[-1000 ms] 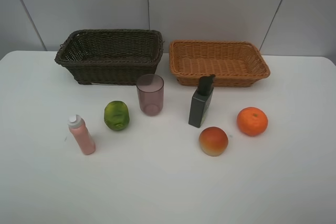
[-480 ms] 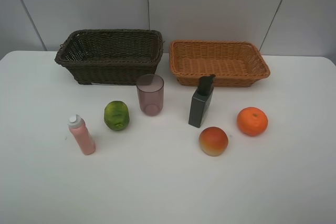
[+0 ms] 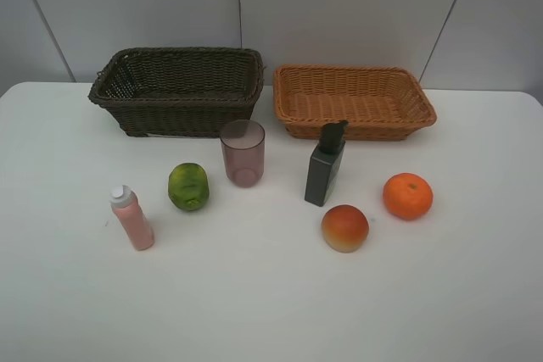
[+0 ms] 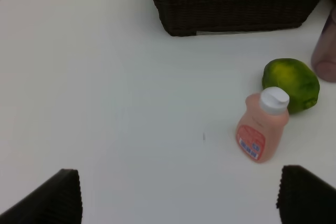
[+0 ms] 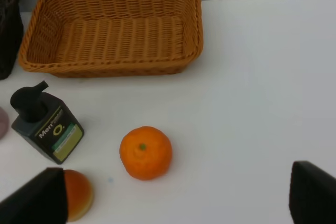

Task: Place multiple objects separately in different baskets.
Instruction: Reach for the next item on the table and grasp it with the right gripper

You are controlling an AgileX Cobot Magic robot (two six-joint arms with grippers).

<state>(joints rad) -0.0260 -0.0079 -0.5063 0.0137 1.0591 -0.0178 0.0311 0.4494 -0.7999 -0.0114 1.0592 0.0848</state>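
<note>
Your left gripper (image 4: 181, 198) stands wide open with nothing between its fingers, and it hangs over bare white table (image 3: 254, 303). The pink white-capped bottle (image 4: 261, 125) stands upright ahead of it, off to one side of the gap and nearer one finger than the other, touching neither. The green round fruit (image 4: 292, 83) lies just beyond the bottle. The high view shows a clear space between the two. Farther on, the dark brown basket (image 4: 231, 11) sits at the back of the table. The mauve cup (image 3: 243, 153) stands in front of that basket's right end.

Your right gripper (image 5: 176, 195) is also spread open and holds nothing. The orange (image 5: 145, 152) rests ahead of it, roughly in line with the gap but beyond the fingertips. The peach-like fruit (image 5: 79, 192) lies beside the orange, and one finger partly hides it in the wrist view. The dark pump bottle (image 5: 47, 127) stands upright past the peach-like fruit. The light orange-tan basket (image 5: 113, 66) sits behind it, well apart from the gripper.

All six items are on the table in front of the two baskets. The baskets sit side by side, close together.
</note>
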